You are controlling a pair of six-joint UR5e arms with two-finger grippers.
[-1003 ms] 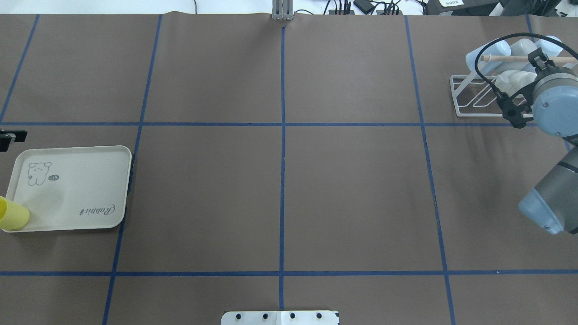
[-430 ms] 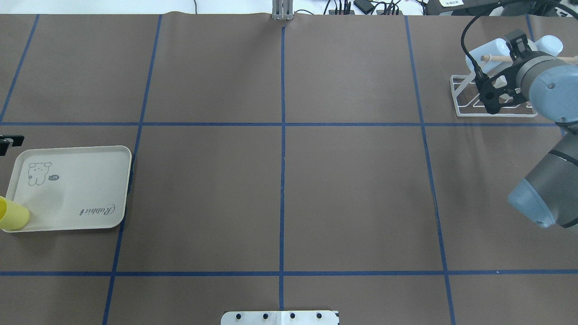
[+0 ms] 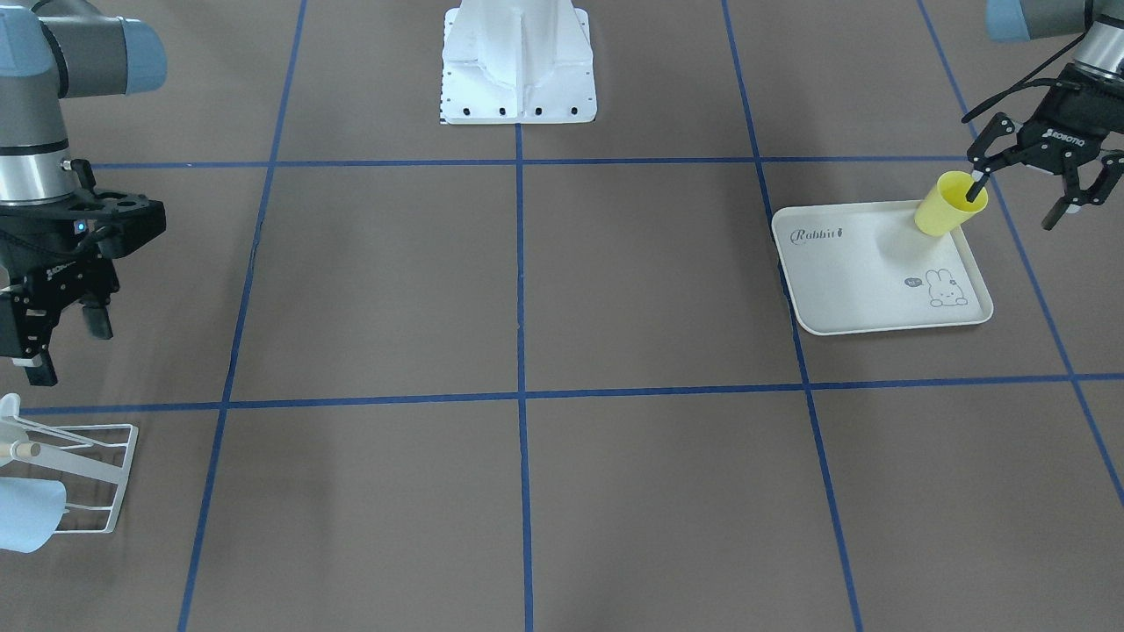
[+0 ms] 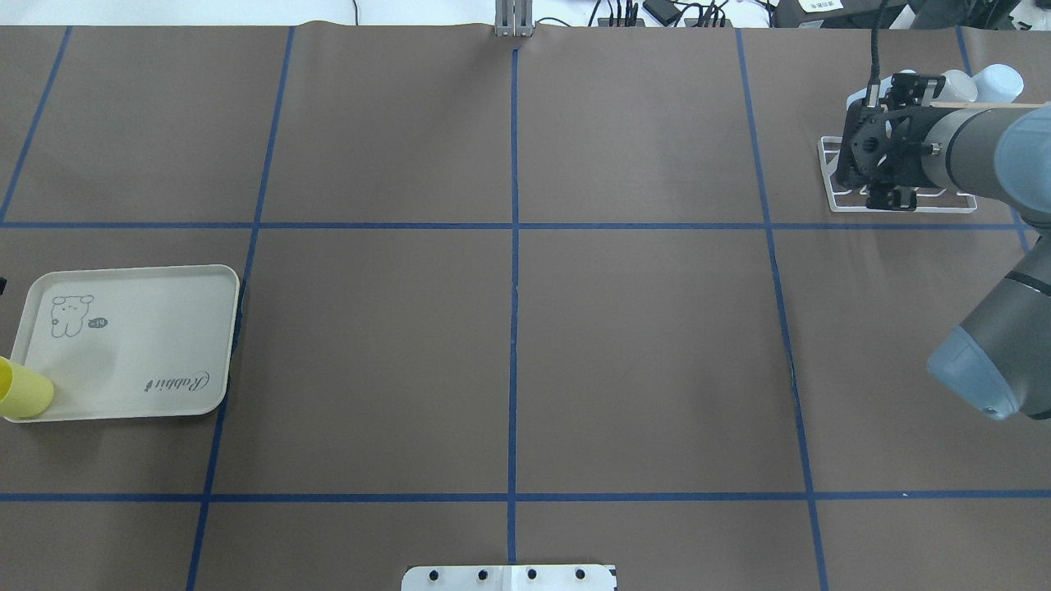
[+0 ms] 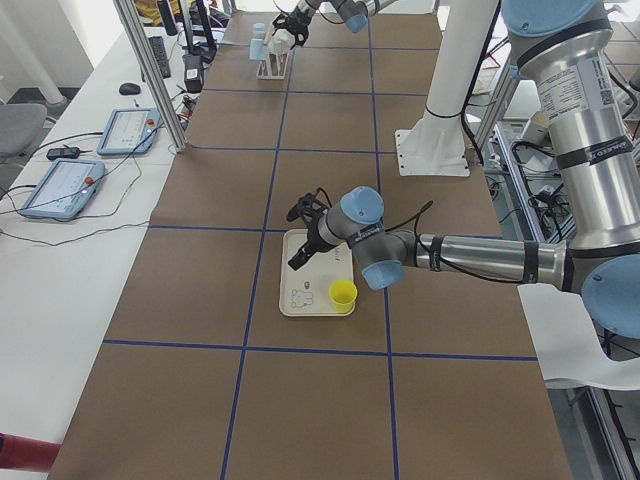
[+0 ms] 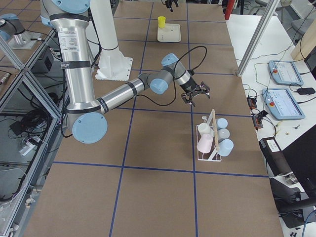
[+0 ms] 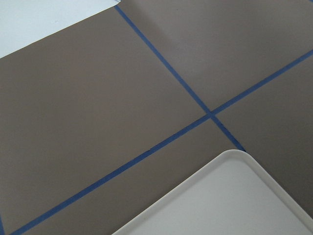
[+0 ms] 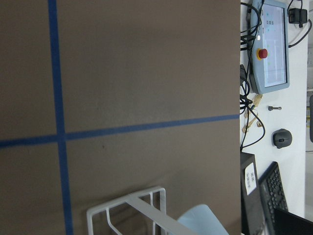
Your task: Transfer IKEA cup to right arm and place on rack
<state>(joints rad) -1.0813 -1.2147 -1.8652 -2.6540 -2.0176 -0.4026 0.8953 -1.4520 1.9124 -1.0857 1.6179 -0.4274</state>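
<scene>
Tabletop point(image 3: 527, 290) tray point(image 3: 861, 281) holds yellow cup point(image 3: 948, 206); rack point(image 6: 214, 132) holds cups point(image 6: 225, 146).

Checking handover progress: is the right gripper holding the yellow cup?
No, the right gripper hangs open and empty, while the yellow cup sits at the tray's corner, far from it.

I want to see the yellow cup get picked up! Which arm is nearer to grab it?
The left arm. Its jaws hang open by the tray where the yellow cup stands; the right arm is far off beside the rack.
</scene>
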